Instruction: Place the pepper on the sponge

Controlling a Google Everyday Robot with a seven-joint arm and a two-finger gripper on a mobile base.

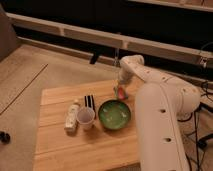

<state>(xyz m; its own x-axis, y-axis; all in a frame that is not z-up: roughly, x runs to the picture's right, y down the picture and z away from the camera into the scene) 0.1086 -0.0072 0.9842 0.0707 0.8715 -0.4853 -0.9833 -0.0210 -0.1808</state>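
Observation:
My gripper [120, 89] points down at the far right part of the wooden table [60, 145], just behind the green bowl [114, 114]. A small orange-red pepper [122, 93] shows right at the gripper's tip, close to the table top. Beside it, on the left, a bit of blue-grey that looks like the sponge [116, 91] peeks out, mostly hidden by the gripper. I cannot make out whether the pepper rests on the sponge.
A white bottle [72, 117] lies on its side at the table's left. A white cup [86, 118] stands next to it, with a dark striped object [89, 101] behind. My white arm [160, 120] covers the table's right edge. A rail runs behind the table.

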